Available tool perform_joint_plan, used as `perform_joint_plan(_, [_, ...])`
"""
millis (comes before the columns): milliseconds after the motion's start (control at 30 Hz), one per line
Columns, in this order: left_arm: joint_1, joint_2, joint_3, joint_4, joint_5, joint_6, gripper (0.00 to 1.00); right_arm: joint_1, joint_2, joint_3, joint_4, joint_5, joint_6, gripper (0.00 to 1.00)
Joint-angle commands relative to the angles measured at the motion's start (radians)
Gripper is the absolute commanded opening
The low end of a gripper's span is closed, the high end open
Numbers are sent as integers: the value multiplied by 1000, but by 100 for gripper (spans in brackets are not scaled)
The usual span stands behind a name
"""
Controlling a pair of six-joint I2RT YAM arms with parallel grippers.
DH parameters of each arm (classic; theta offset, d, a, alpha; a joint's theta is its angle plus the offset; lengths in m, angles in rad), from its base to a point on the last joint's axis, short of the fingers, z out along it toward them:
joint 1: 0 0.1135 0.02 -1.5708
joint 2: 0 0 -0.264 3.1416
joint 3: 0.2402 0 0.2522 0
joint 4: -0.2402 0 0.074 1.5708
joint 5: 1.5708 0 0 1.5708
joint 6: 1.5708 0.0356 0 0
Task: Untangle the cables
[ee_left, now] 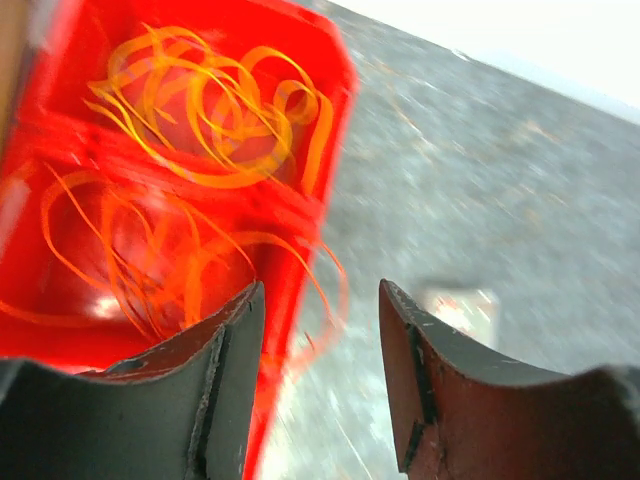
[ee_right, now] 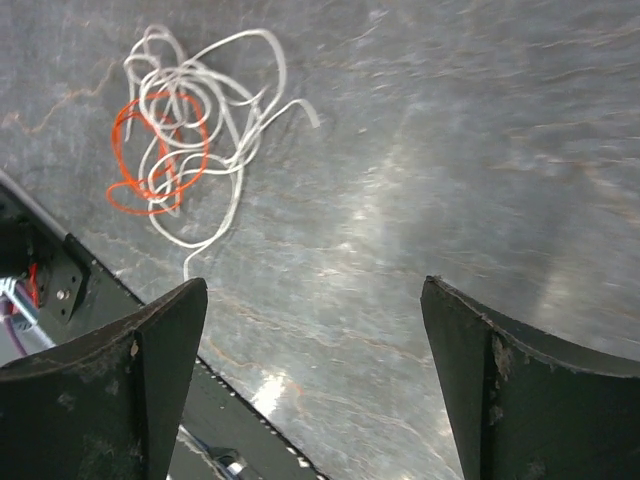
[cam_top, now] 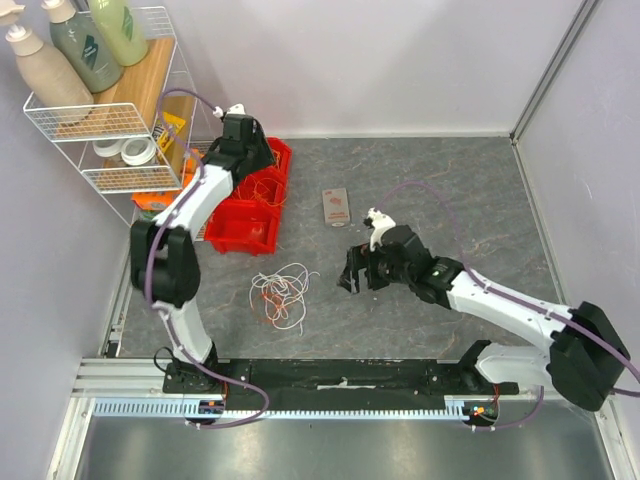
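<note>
1. The left tool (ee_left: 320, 300) hangs with its jaws apart and nothing between them, over the right rim of the red plastic three-compartment bin (cam_top: 245, 236) toward the far left corner of the grey marbled desk (cam_top: 450, 190). Thin orange cables (ee_left: 210, 110) lie coiled in two compartments, and one loop seems to spill over that rim. A retreat made low along the rim could hook the loop on a finger and drag the coil back out.
2. That wrist view is blurred, so I cannot tell whether any strand touches the fingers; a snag there might go unnoticed.
3. A loose knot of thin white and orange-red cables (cam_top: 283, 292) lies on the desk close to its near edge, left of the middle. The colours are interlaced. A pinch through the centre would likely gather both and pull the knot tighter.
4. The right tool (ee_right: 312, 285) hovers over bare desk to the right of the knot, jaws wide apart and empty. A low sideways approach could push the knot toward the black rail (cam_top: 340, 375) at the near edge, where strands may catch.
5. The strands lie flat and thin, so closing fingers may miss them or scrape the desk.
6. If both arms reach for the knot together, they could collide.
</note>
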Motion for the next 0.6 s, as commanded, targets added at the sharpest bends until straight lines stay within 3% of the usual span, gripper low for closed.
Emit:
perform_joint_plan(0, [-35,-293,-231,63,263,-115,55,101,88,-8,203,-48,75,95])
perform_joint_plan(133, [-109,-542,-509,140,388,-152,58,183,228,2,344,-51,173,90])
perform_joint_plan(267, [-167,-743,-665,28,461,-82,62,195,340,16,436,-43,219,79])
perform_joint_plan(467, [-212,-913,-859,-113,402,-28,66,194,501,131,449,-49,190,66])
perform_joint_plan(567, [-221,-906,-909,-99,368,-25,67,194,562,179,450,-40,190,58])
